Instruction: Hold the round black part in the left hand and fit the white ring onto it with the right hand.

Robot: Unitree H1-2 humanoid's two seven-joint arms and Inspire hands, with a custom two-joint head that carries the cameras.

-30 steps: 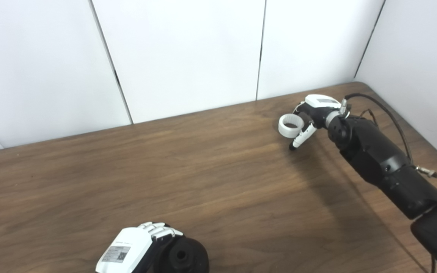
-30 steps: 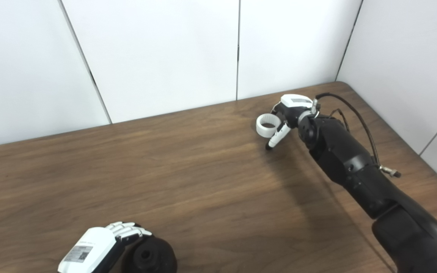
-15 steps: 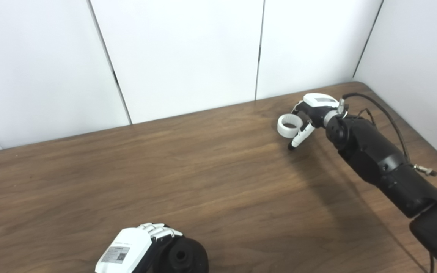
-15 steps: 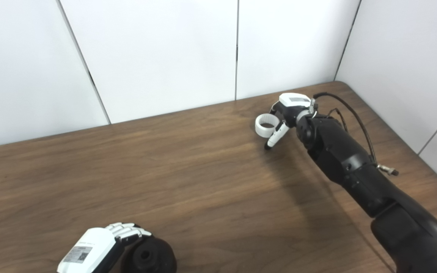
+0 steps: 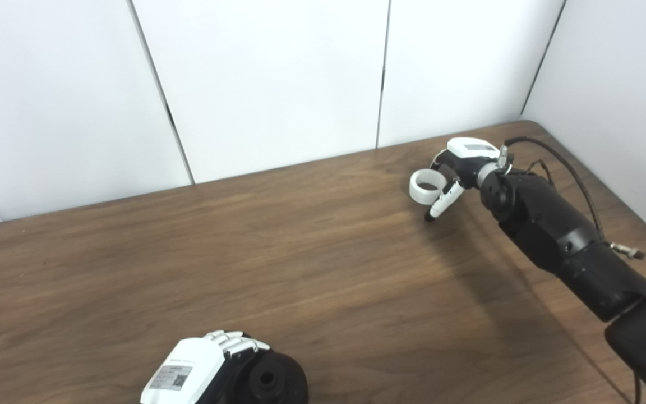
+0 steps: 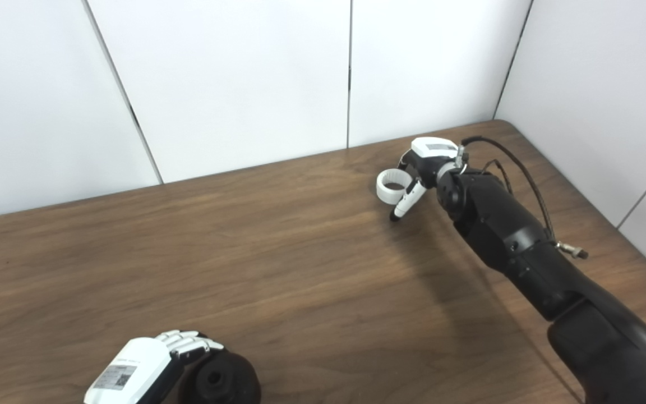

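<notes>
- A dark brown wooden table (image 5: 312,264) with visible grain fills the lower part of both views; its far right corner is rounded.
- Behind and to the right of it stand plain white wall panels (image 5: 267,78), divided by thin dark vertical seams.
- The left hand (image 5: 202,370) sits at the near edge of the table, white back facing up with a small printed label on it. Its fingers (image 5: 233,340) are curled around the round black part (image 5: 270,381), gripping it.
- The round black part shows a hole in its middle and sits low at the bottom edge of the view, partly cut off.
- The right hand (image 5: 460,165) is far across the table, near the back right corner, well apart from the left hand.
- The right hand is closed on the white ring (image 5: 425,188), pinching its right side; the ring's opening faces upward.
- 1 white finger with a dark tip (image 5: 439,205) points down toward the table; whether the tip touches the wood cannot be told.
- The right arm (image 5: 558,241) is black, stretched out from the lower right, with a thin black cable (image 5: 572,168) looping near the wrist.
</notes>
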